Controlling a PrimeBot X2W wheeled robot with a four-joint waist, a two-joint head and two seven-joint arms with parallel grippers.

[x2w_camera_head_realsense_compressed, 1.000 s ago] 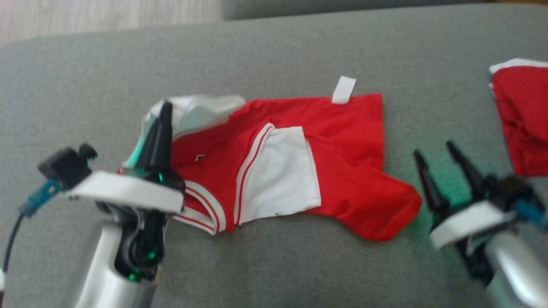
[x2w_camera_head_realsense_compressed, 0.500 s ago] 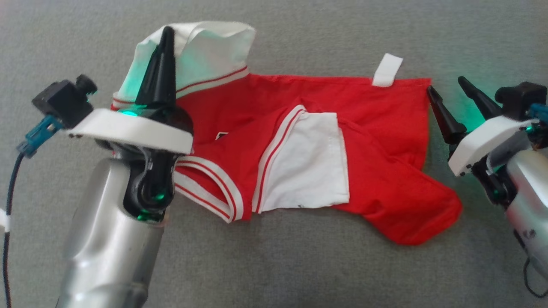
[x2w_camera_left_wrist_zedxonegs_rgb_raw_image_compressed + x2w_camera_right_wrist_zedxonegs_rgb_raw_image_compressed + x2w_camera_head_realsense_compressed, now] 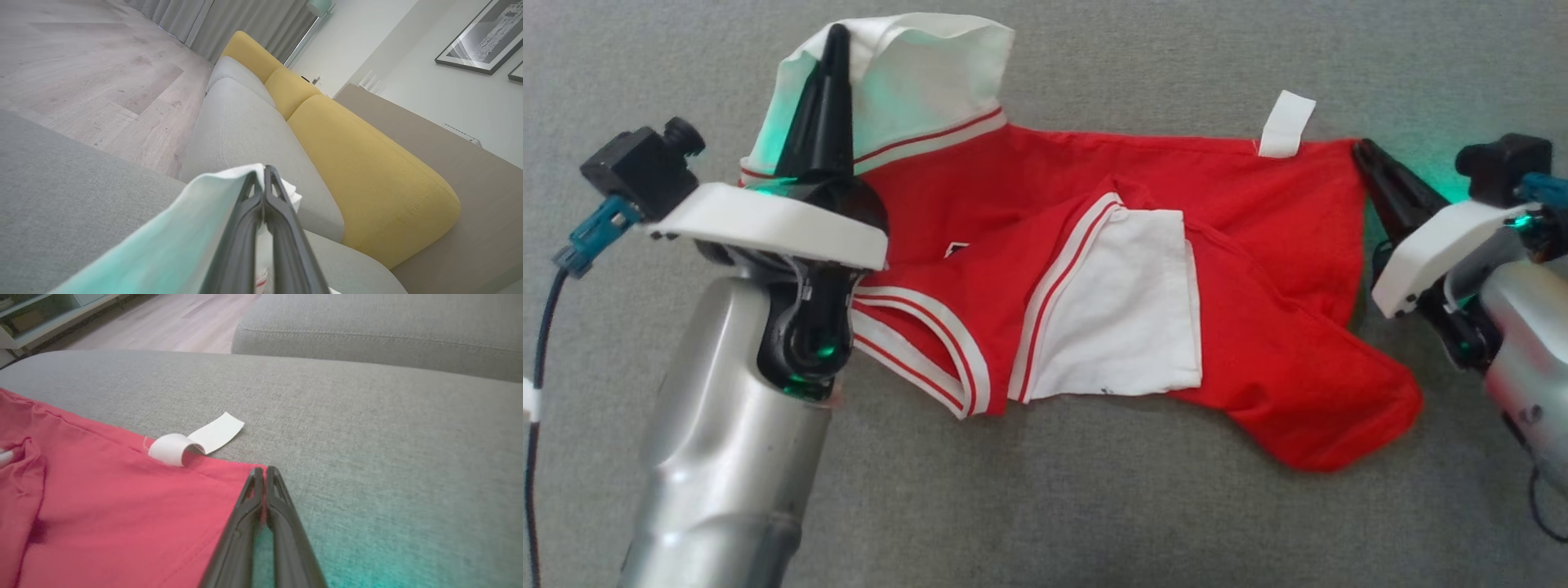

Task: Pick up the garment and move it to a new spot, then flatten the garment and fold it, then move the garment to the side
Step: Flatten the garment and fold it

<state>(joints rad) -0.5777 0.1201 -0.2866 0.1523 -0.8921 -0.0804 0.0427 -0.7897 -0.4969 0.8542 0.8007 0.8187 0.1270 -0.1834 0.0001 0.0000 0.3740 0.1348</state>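
Ok so both sets of fingers are pinched tight right now. The left gripper [image 3: 834, 49] has its two dark fingers closed on the white end of the red fabric garment with white striped trim [image 3: 1258, 220]. That end is held up off the flat grey fabric sofa cushion [image 3: 1045, 506], over the cushion's left side.

The right gripper [image 3: 1364, 153] is clamped too, tips low against the cushion toward its right side. From its wrist camera it looks like it's got the garment's red corner nipped between the fingers, just beside the little white fabric tag loop [image 3: 196, 443]. It's a thin bite though, so I can't say how much cloth is really in there.

The rest of the garment lies across the middle of the cushion. It's rumpled, with a white panel folded over and a red lobe sagging toward the cushion's near edge.

My take: this is the flattening bit. I'd raise both ends off the cushion evenly, ease them apart until the top edge goes taut, then lay it down slowly. Yank too hard and that right corner probably slips out.
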